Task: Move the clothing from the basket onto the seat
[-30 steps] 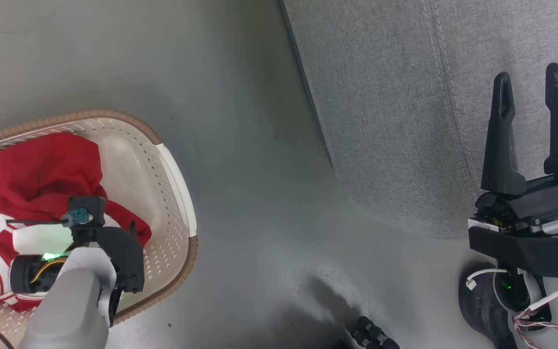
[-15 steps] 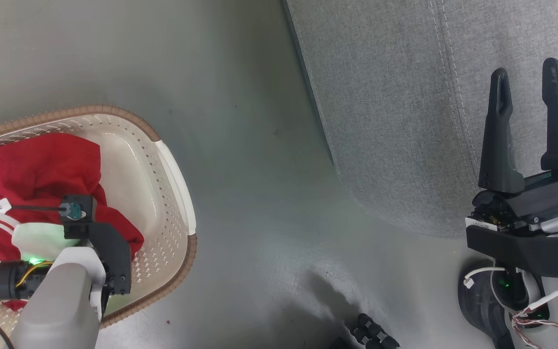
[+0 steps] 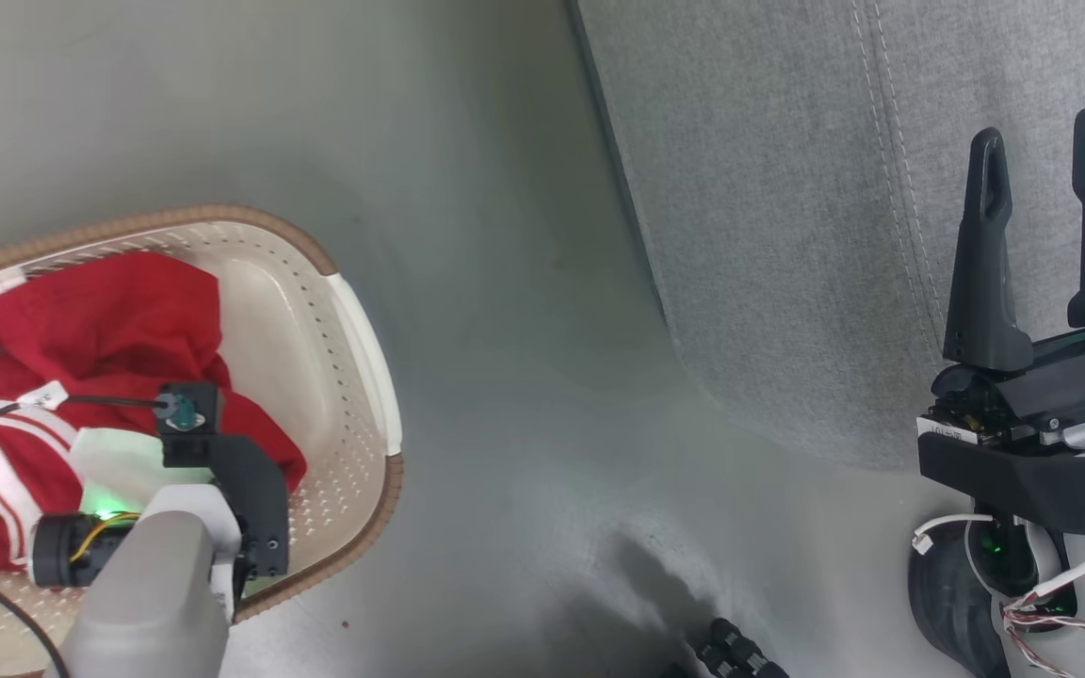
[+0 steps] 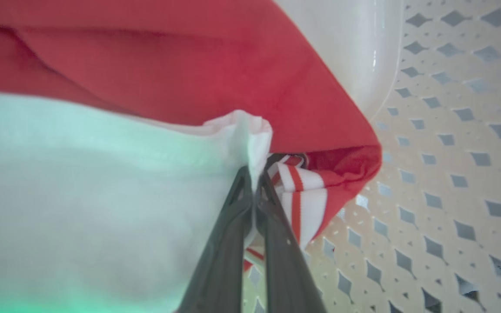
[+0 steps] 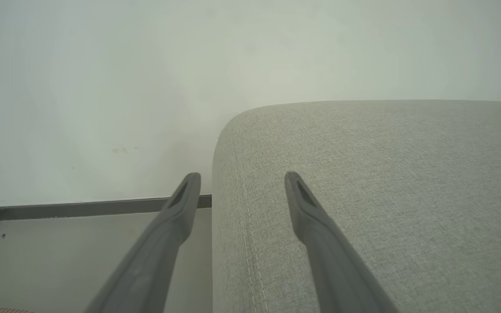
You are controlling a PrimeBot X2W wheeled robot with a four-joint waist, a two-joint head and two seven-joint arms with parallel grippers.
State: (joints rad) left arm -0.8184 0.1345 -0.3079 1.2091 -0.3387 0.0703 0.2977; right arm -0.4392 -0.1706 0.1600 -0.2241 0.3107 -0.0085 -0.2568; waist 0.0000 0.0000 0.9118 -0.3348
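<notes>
Left forearm [image 3: 152, 603], pale, sits at lower left of the head view, wrist tipped downward. Left gripper [image 4: 254, 180] has both fingers pinched tight on a white fold of the clothing [image 4: 102, 195]. Right gripper [image 3: 1042, 141] at upper right, fingers pointing up, spread wide, holding nothing.

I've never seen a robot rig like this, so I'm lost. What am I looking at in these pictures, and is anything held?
It is a two-armed robot. The head view looks down at a grey floor, a cream basket holding red clothing, and a grey seat. The left wrist view looks along the left gripper, shut on a white fold of the clothing inside the basket. The right wrist view looks along the right gripper, open and empty over the seat's edge.
</notes>
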